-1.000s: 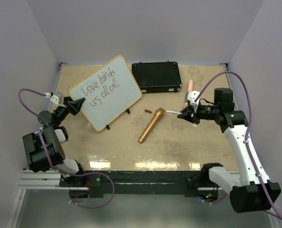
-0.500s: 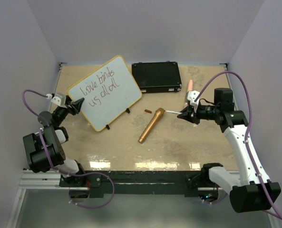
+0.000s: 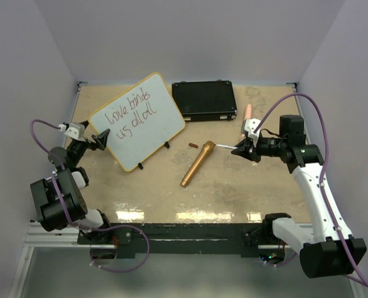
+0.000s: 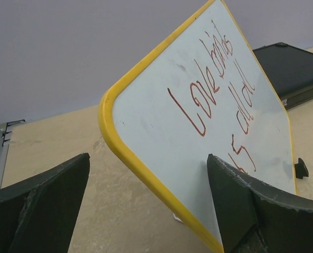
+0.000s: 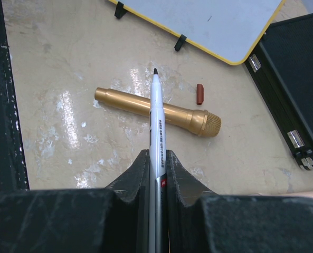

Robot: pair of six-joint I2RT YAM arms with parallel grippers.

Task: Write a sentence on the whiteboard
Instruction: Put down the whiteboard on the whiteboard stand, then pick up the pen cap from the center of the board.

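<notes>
The whiteboard [image 3: 140,121] stands propped near the table's [image 3: 233,192] far-left corner, and the sentence [image 3: 129,112] "love binds us all" looks complete. The left gripper [image 3: 98,138], spread wide astride the board's corner and gripping nothing, should back straight off without brushing the frame. The right gripper [image 5: 156,155] clenches the uncapped marker [image 5: 156,116]; keep that tip aloft.

A marker [image 5: 157,132] juts ahead from the right gripper [image 5: 156,158]. Beneath its tip a gold microphone [image 5: 182,115] lies across the table [image 5: 66,137]. A red cap [image 5: 200,94] and black case [image 5: 299,79] sit ahead-right.
</notes>
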